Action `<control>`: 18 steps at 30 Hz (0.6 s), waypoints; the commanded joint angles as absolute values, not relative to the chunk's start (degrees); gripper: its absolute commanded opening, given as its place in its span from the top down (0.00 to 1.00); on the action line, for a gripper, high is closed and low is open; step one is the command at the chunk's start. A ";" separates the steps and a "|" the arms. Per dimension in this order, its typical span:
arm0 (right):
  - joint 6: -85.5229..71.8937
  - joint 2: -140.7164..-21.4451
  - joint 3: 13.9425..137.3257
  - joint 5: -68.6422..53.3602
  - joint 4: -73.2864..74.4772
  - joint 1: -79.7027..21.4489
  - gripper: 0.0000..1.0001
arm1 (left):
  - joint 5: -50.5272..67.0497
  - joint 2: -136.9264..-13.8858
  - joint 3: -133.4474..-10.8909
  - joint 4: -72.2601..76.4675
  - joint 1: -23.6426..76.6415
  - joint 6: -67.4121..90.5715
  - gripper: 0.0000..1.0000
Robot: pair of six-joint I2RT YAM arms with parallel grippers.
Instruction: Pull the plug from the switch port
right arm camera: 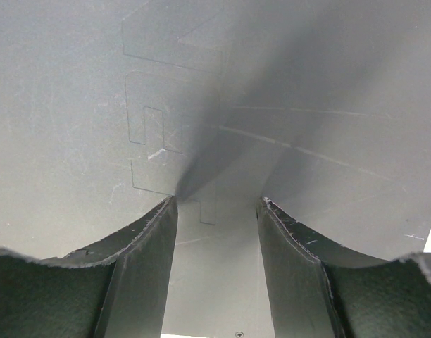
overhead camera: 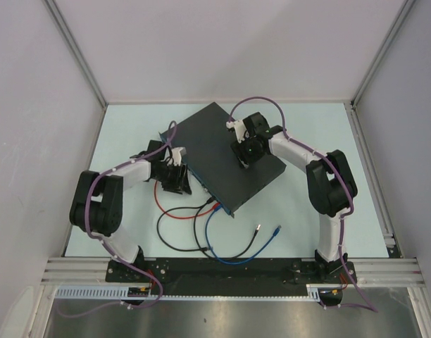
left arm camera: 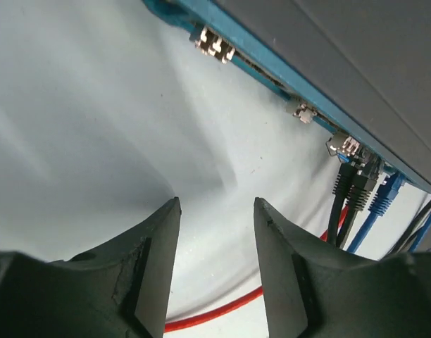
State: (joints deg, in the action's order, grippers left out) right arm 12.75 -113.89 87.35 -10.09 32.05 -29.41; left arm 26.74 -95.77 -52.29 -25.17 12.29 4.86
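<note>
Pale table w/ the switch sitting skewed mid-table, its blue-teal port edge facing near-left. R gripper is on the switch's dark top, jaws apart w/ nothing between them, tips right at the surface. L gripper is just beside the port edge, jaws parted too, holding nothing, only table and the red cable under it. Red cable, black cable & blue cable loop on the table btw the switch and the arm bases. 2 black plugs + 1 blue plug sit side by side in ports at the near end of that edge.
</note>
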 commanded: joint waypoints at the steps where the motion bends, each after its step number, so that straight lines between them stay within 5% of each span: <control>1: 13.36 -116.10 87.98 -9.76 34.01 -30.23 0.46 | 36.17 -97.56 -53.61 -20.23 9.77 1.40 0.49; 2: 13.45 -116.19 88.15 -9.67 34.10 -30.32 0.46 | 47.52 -98.34 -53.18 -18.47 9.06 1.93 0.50; 5: 13.54 -116.28 88.33 -9.58 34.19 -30.32 0.46 | 54.30 -101.15 -55.19 -18.28 8.70 0.18 0.52; 18: 14.50 -115.84 87.45 -8.53 34.28 -30.50 0.46 | 62.49 -109.77 -61.61 -18.45 9.22 1.32 0.56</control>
